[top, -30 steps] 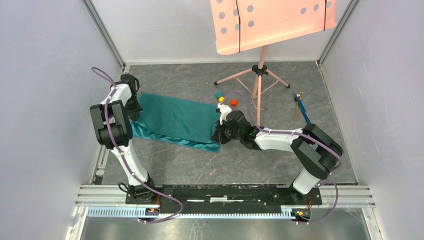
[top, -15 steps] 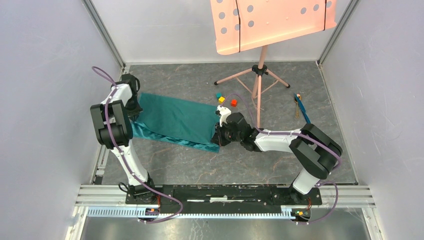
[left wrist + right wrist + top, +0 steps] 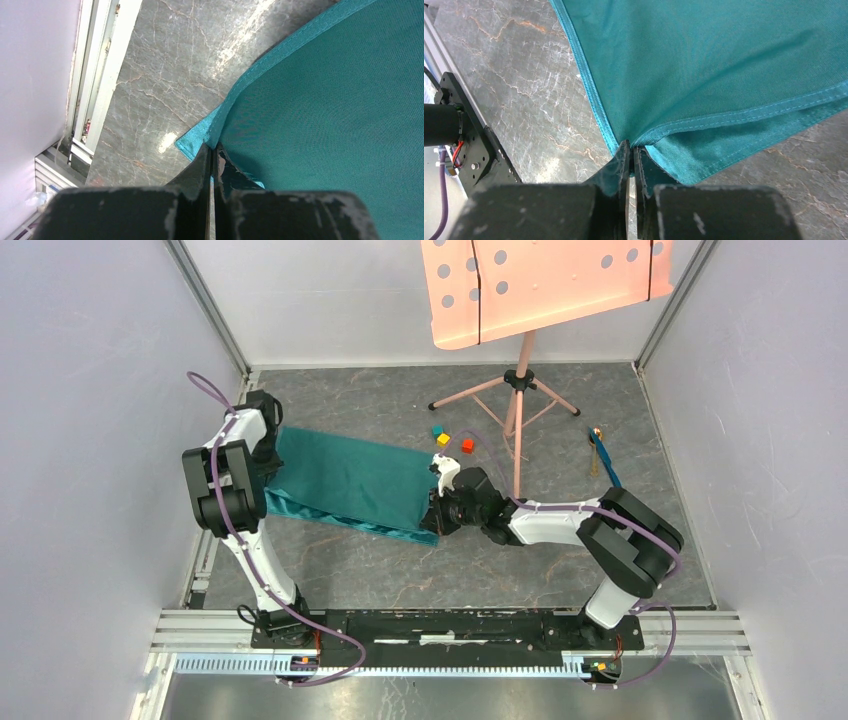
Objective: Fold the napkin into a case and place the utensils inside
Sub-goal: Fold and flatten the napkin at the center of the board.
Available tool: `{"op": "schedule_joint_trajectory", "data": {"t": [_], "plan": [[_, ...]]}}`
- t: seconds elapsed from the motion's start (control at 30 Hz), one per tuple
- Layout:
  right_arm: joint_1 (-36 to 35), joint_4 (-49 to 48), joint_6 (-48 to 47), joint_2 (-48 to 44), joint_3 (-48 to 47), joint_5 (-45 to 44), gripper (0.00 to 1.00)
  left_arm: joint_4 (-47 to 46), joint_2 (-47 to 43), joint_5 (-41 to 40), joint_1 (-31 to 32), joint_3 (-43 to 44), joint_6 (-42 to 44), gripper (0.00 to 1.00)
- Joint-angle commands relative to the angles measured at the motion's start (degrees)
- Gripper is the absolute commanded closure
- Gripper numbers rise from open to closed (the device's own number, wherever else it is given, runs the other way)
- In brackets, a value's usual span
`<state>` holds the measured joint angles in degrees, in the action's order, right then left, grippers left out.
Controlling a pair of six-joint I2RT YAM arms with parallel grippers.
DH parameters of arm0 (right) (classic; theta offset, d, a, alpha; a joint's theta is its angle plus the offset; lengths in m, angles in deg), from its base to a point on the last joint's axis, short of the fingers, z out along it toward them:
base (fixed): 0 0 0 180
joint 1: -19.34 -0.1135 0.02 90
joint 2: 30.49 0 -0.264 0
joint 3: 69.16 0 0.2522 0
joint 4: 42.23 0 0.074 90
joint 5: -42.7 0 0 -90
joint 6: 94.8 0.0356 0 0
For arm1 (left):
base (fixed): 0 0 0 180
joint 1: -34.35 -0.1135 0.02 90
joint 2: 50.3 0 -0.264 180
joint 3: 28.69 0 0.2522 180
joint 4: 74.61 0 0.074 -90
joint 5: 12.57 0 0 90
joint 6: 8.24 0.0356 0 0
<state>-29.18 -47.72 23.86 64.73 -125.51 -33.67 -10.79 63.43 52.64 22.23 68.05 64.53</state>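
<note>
Two thin pinches are all that hold the napkin (image 3: 350,480). It lies doubled over on the left half of the table (image 3: 400,570), with a strip of its under layer showing along the near edge. The left jaws are pressed shut on the hemmed corner at its left end, and the right jaws are shut on the corner at its right end. Each bites only a sliver of cloth.

The largest risk is probably a slip. If the arms pull apart or lift unevenly, a corner could slide free and the fold would sag open. A lesser one is that the right jaws may hold only one layer, so the layers could creep apart on the glossy surface. Smaller still, the right arm (image 3: 560,520) works near the cubes (image 3: 452,440) and could knock them. The utensils (image 3: 601,452) lie well apart by the right wall, not yet in any case.

Pale walls close in three sides. The table is grey, marbled and shiny with glare. A pink music stand (image 3: 518,380) rises at the back, just beside the small coloured cubes.
</note>
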Motion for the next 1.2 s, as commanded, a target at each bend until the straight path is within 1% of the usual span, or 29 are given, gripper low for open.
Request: {"op": "schedule_joint_trajectory", "data": {"t": [0.0, 0.3, 0.4, 1.17], "plan": [[-0.8, -2.8, 0.0, 1.4, 0.5, 1.8, 0.93, 0.8, -0.8, -3.0, 0.6, -0.3, 2.0, 0.98], [-0.6, -1.6, -0.8, 2.1, -0.2, -0.5, 0.93, 1.2, 0.7, -4.0, 2.0, -0.6, 2.2, 0.98], [-0.5, -0.8, -1.2, 1.9, -0.3, -1.4, 0.93, 1.4, 0.8, -5.6, 2.8, -1.0, 2.0, 0.98], [-0.8, -2.0, -0.6, 1.6, 1.9, 0.0, 0.92, 2.5, 0.9, -11.7, 3.4, -2.7, -0.2, 0.98]]}}
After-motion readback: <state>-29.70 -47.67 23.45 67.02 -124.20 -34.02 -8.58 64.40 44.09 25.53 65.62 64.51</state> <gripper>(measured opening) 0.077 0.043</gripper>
